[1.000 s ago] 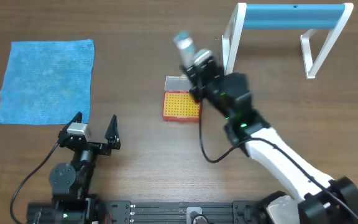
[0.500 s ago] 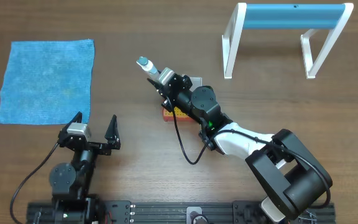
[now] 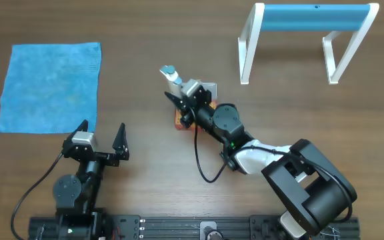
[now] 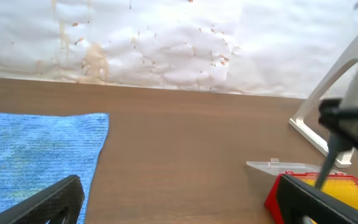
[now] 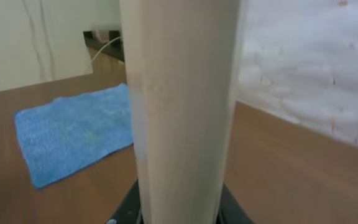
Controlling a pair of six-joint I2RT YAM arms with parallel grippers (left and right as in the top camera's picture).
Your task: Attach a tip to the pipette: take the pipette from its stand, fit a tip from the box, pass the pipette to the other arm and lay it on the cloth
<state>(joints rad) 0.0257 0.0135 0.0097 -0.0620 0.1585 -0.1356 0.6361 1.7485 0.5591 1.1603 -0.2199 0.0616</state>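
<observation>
Top view: right gripper [image 3: 183, 100] clamped around the pipette [image 3: 172, 73].
Beneath it the tip box [image 4: 347, 185] lies mostly hidden by the arm; left gripper [image 3: 102, 138] stands spread, empty.

The brown wooden table [image 3: 145, 167] where I work
Its top has a smooth grain; along its far edge hangs a white crinkled sheet [image 4: 166, 43] with small brown spots, and to one side I see a plain cream wall [image 5: 61, 31]
</observation>
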